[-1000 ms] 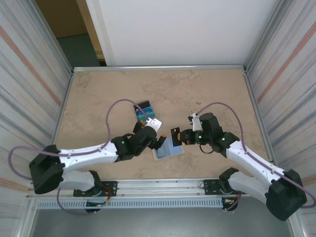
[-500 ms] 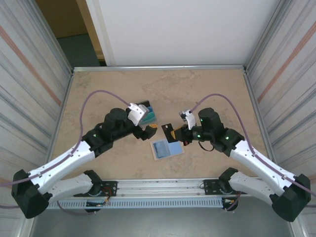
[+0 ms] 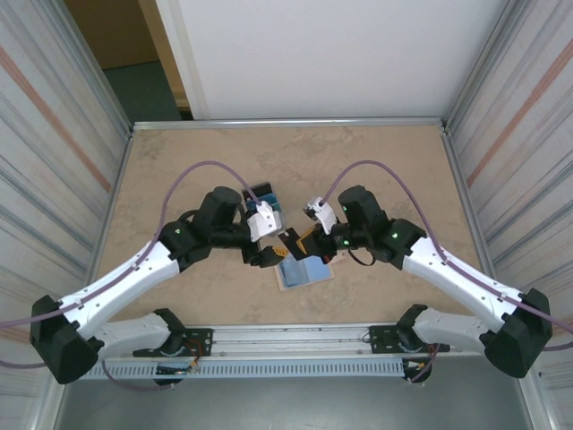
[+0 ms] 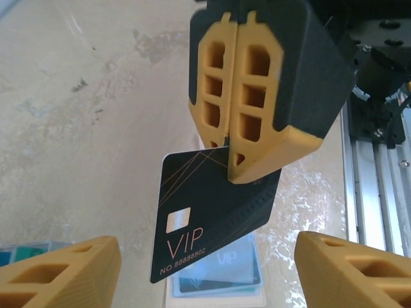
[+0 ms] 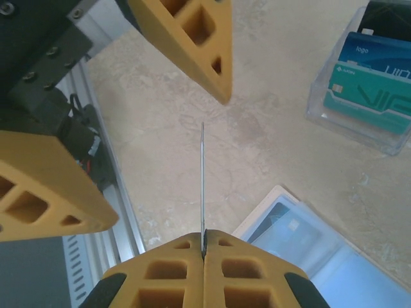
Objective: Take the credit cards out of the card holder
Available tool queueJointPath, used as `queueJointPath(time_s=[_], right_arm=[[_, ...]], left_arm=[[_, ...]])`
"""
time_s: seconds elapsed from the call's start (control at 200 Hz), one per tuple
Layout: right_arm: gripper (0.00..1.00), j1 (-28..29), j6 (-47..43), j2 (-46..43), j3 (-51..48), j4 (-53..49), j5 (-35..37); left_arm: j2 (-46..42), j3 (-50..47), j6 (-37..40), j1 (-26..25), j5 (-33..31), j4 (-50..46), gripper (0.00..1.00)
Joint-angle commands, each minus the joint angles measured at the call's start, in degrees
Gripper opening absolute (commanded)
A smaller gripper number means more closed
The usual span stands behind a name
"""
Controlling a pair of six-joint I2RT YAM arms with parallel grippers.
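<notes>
My right gripper [image 5: 203, 240] is shut on a black VIP credit card [image 4: 212, 212], holding it in the air above the table; this card shows edge-on [image 5: 202, 186] in the right wrist view. My left gripper [image 4: 207, 247] is open, its two fingers [image 5: 186, 38] spread on either side of the card without touching it. The card holder [image 3: 304, 270], a beige wallet with pale blue inner faces, lies open on the table below, with blue cards [image 4: 221, 273] still tucked in it. Seen from above, the left gripper [image 3: 276, 250] and right gripper [image 3: 304, 240] meet just over the wallet.
A clear tray [image 3: 264, 204] behind the left gripper holds fanned blue, teal and black cards [image 5: 366, 83]. The metal rail [image 4: 379, 186] runs along the table's near edge. Bare marble table [image 3: 385, 170] stretches behind and to both sides.
The right gripper carried the black card leftward and the left arm swung back toward it. The left gripper's open fingers now flank the card.
</notes>
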Motion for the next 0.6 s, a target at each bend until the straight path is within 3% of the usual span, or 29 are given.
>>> queueJointPath(time_s=[0.0,0.17,0.371,0.486,0.596], right_arm=[[0.0,0.84,-3.64,0.49,2.37,-2.25,-2.36],[0.0,1.28,-4.85,1.14,3.19,-3.1,-3.48],[0.01,1.44,-5.23,1.62,3.96,-3.56,-2.27],[0.12,1.17,-4.34,1.21,3.81,-2.76,0.56],[0.38,0.04,-2.37,-0.12,2.97,-1.14,3.22]], left_arm=[[1.53,2.78,3.42,0.41,3.33,-3.41,0.63],[3.57,3.65,4.14,0.42,4.77,-3.51,0.47],[5.15,4.34,4.56,0.39,5.42,-3.87,0.0],[5.08,3.94,4.31,0.4,4.13,-3.21,0.0],[4.06,2.78,3.44,0.4,2.64,-1.37,0.0]])
